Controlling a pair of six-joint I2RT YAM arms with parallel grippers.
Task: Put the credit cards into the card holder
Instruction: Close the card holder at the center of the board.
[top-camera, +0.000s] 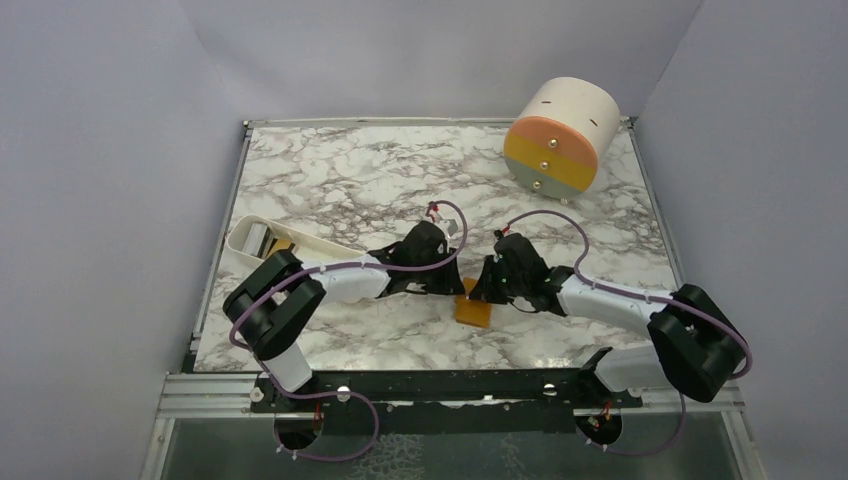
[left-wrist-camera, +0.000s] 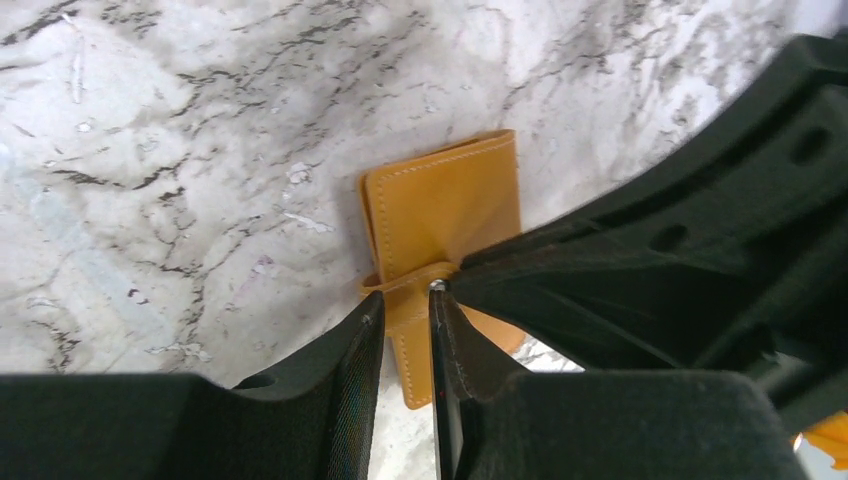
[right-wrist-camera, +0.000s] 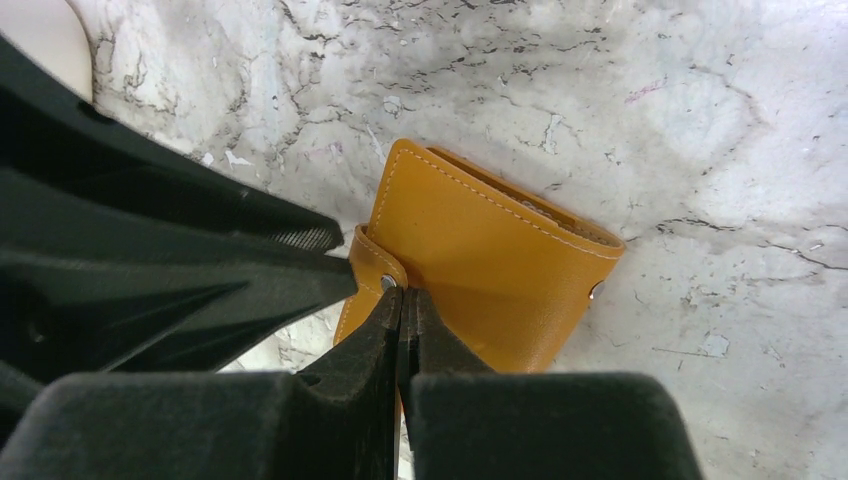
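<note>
The card holder (top-camera: 475, 313), an orange-tan wallet, lies on the marble near the front middle, with both grippers meeting over its far end. My left gripper (left-wrist-camera: 405, 300) is open by a narrow gap, its tips either side of the wallet's strap (left-wrist-camera: 400, 283). My right gripper (right-wrist-camera: 403, 293) is shut, pinching the end of the card holder's strap (right-wrist-camera: 490, 260) beside the snap stud (right-wrist-camera: 388, 283). The cover stands slightly raised, and grey lining shows at its far edge. In the top view the left gripper (top-camera: 458, 283) and right gripper (top-camera: 478, 290) nearly touch. A silver-grey card (top-camera: 258, 238) and an orange credit card (top-camera: 283, 245) lie in the white tray.
The white oblong tray (top-camera: 240, 230) sits at the left edge behind my left arm. A big cream-and-orange drum (top-camera: 560, 140) rests tilted at the back right corner. A metal rail runs along the table's edges.
</note>
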